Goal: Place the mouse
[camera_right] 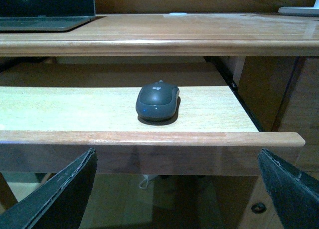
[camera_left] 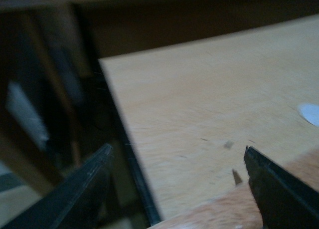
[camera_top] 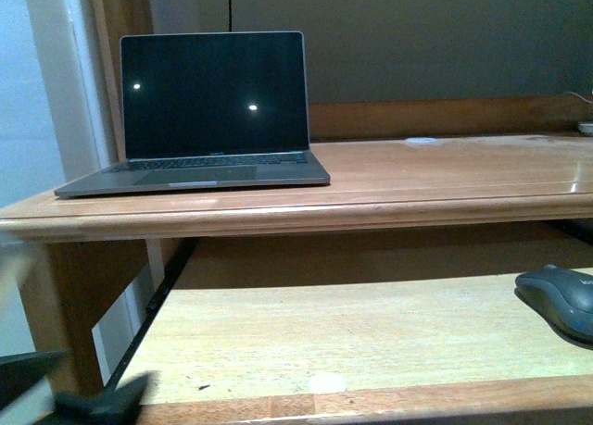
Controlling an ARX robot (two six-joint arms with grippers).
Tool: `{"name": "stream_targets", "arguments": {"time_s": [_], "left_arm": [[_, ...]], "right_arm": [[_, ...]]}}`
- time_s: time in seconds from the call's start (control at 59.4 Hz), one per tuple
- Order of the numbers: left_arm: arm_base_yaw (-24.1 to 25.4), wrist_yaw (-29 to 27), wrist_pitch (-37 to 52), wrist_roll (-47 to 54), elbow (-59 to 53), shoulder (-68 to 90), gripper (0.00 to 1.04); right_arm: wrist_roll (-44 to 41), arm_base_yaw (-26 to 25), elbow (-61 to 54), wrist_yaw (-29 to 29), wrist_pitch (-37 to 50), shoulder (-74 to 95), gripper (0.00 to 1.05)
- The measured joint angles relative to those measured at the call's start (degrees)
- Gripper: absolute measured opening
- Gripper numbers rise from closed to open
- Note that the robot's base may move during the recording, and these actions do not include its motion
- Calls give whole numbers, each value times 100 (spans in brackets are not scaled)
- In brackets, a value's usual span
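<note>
Mouse (camera_right: 157, 102) aside, the wooden desk (camera_top: 445, 180) is filling most of the view, with its pull-out tray (camera_top: 352, 337) extending below. An open laptop (camera_top: 213, 110) is standing on the desktop's left side, its screen dark. The left gripper (camera_left: 177, 149) is hovering near the tray's left front corner, jaws spread and empty. The right gripper (camera_right: 177, 154) is facing the tray's front edge, jaws wide apart. The dark grey mouse is lying on the tray's right part, apart from both grippers.

1. a glossy wooden tabletop (camera_top: 445, 180) stands against a dark wall (camera_top: 417, 36).
2. a paler pull-out shelf (camera_top: 371, 337) sits below it.
3. a pale wall (camera_top: 28, 92) shows at left; light glints off the wood at right.
</note>
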Motion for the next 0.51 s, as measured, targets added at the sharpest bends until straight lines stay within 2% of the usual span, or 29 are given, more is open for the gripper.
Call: {"name": "stream_targets", "arguments": {"time_s": [0.017, 0.051, 0.101, 0.236, 0.32, 0.455, 0.505], "left_arm": [[7, -420, 317, -11, -247, -136, 72], [79, -920, 643, -31, -553, -404, 67], [208, -1213, 754, -70, -807, -820, 60], [485, -1010, 455, -85, -1106, -1676, 38], [640, -850, 184, -87, -1215, -2011, 26], [905, -586, -341, -87, -1342, -2686, 3], [986, -514, -503, -107, -1370, -2889, 3]], "right_arm": [[2, -2, 0, 4, 0, 0, 97], [4, -2, 0, 33, 0, -2, 97], [2, -4, 0, 52, 0, 0, 97], [33, 2, 2, 55, -15, 13, 97], [483, 166, 168, 723, -26, 579, 97], [896, 306, 719, 890, 1353, 2433, 97], [914, 382, 907, 883, 1759, 2951, 97]]}}
